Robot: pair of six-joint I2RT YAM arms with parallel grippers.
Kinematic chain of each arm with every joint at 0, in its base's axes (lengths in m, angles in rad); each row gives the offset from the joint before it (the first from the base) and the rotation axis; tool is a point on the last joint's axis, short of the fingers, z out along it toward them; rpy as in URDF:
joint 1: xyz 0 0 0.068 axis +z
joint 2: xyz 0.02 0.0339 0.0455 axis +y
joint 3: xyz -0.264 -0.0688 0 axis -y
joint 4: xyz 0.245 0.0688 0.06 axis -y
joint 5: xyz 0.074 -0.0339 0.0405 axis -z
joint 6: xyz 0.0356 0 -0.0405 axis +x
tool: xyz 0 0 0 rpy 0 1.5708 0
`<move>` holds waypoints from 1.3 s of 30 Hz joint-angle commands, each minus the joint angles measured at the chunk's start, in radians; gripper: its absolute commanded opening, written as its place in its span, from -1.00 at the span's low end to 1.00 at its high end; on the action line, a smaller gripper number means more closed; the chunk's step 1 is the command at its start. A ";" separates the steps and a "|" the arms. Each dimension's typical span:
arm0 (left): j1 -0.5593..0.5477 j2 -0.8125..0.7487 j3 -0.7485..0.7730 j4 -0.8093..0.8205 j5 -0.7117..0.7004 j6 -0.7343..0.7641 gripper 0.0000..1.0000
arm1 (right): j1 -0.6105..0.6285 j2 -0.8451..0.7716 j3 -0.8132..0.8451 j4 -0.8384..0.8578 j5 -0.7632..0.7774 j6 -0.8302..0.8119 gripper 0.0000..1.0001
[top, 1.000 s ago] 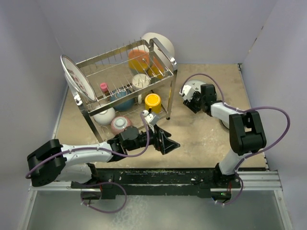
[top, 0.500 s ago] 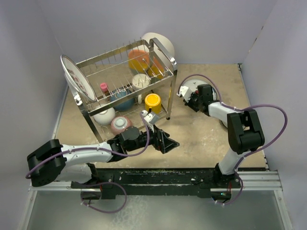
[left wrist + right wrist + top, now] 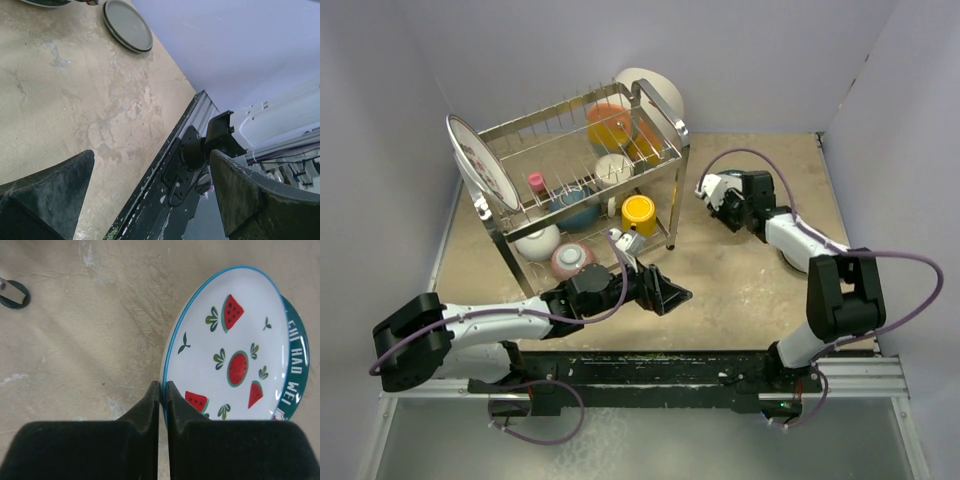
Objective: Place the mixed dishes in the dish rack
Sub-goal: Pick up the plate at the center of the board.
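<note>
Dish rack (image 3: 580, 165) mostly loaded: plates, bowls, yellow cup (image 3: 639, 212) inside. Table (image 3: 740, 290): grey plate (image 3: 127, 25) not yet loaded. Watermelon plate (image 3: 235, 350) right of rack, rim pinched tight by right gripper (image 3: 161, 386). Left gripper (image 3: 152, 157) wide apart, empty.

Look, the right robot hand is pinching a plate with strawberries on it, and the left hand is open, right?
Not quite: the right gripper pinches the rim of a plate painted with watermelon slices, not strawberries, as the right wrist view shows. The left gripper is open.
</note>
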 commanded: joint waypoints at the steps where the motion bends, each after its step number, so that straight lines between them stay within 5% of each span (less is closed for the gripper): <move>1: -0.006 -0.040 0.003 0.033 -0.065 -0.087 0.98 | -0.057 -0.115 0.032 -0.027 -0.140 0.022 -1.00; 18: -0.006 0.029 0.077 -0.031 -0.142 -0.382 0.98 | -0.172 -0.232 0.032 -0.089 -0.402 0.044 -1.00; 29: -0.011 0.032 0.149 -0.254 -0.241 -0.560 0.98 | -0.179 -0.329 0.002 -0.161 -0.457 -0.023 -1.00; 39: -0.014 0.085 0.138 -0.205 -0.250 -0.612 0.98 | -0.179 -0.433 -0.087 -0.279 -0.452 -0.146 -1.00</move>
